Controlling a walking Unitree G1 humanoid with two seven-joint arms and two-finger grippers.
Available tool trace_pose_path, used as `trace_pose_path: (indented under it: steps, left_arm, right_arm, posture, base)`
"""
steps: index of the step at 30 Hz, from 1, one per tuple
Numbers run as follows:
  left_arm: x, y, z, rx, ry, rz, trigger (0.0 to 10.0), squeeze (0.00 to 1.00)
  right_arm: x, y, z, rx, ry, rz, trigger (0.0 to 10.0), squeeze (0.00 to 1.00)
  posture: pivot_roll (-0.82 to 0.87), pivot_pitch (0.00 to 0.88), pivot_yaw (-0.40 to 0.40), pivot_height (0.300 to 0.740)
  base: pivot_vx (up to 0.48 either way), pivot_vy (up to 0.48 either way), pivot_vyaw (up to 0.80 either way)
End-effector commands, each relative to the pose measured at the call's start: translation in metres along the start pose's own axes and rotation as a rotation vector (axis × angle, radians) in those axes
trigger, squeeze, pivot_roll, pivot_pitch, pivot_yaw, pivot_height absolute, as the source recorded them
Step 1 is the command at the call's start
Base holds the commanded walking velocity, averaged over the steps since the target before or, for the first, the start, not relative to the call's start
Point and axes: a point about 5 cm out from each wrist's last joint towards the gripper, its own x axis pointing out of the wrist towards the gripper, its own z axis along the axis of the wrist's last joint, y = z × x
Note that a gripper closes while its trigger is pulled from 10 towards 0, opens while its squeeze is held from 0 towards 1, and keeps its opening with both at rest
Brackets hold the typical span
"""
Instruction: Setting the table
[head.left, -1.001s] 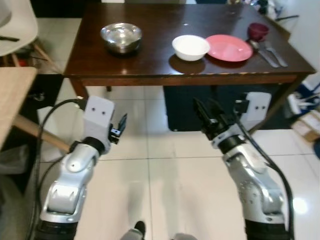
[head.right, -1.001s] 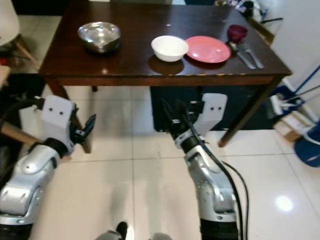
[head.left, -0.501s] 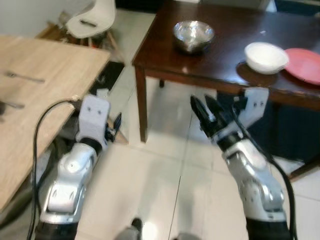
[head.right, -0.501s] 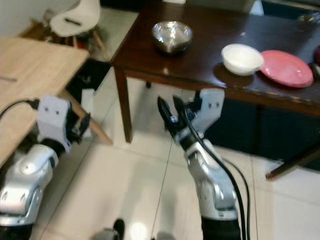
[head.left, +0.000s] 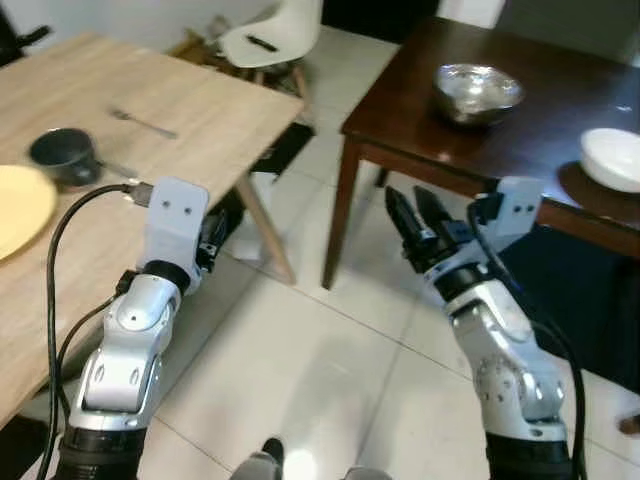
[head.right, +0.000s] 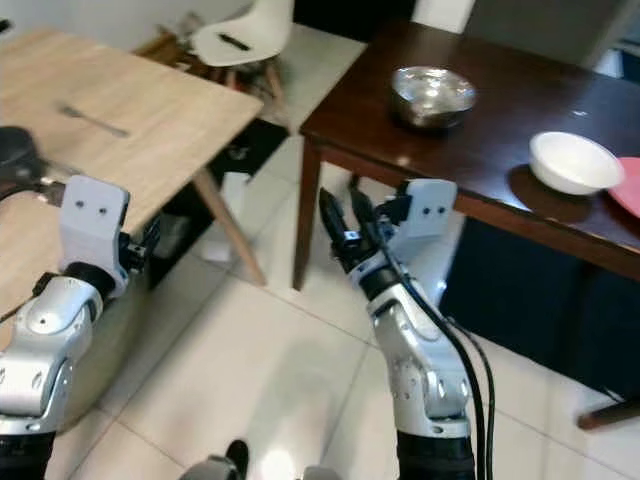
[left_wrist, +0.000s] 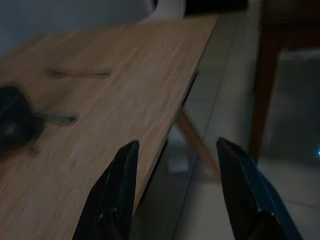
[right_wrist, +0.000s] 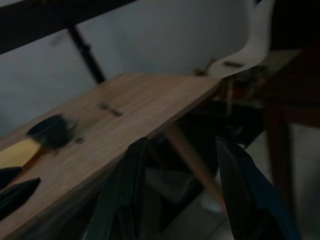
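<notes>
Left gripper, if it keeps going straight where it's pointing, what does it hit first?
Probably the light wooden table: the left gripper points along its near edge, fingers open and empty. Depth is unclear, so it might pass beside the edge.

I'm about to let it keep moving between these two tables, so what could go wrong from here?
The left gripper hangs open close by the light wooden table edge; a turn might knock it. The right gripper, also open, is near the dark table's corner leg and could clip it. The dark mug and yellow plate could be jolted if that happens.
</notes>
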Motion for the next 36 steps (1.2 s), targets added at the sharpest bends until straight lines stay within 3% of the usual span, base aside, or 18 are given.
trace_pose_path:
  steps: [1, 36]
  left_arm:
    - [-0.0002, -0.0023, -0.0031, 0.006, 0.014, -0.005, 10.0, 0.00]
    - [0.0031, 0.0021, -0.0069, 0.032, 0.048, 0.048, 10.0, 0.00]
  right_arm:
    - [-0.0026, -0.0046, -0.0011, 0.003, 0.008, -0.018, 10.0, 0.00]
    - [-0.0024, -0.0051, -0.0018, 0.012, 0.007, -0.021, 10.0, 0.00]
  posture:
    - [-0.08, 0.057, 0.027, 0.740]
    - [-0.08, 0.057, 0.027, 0.740]
  base:
    - [0.000, 0.000, 0.76]
    - [0.000, 0.000, 0.75]
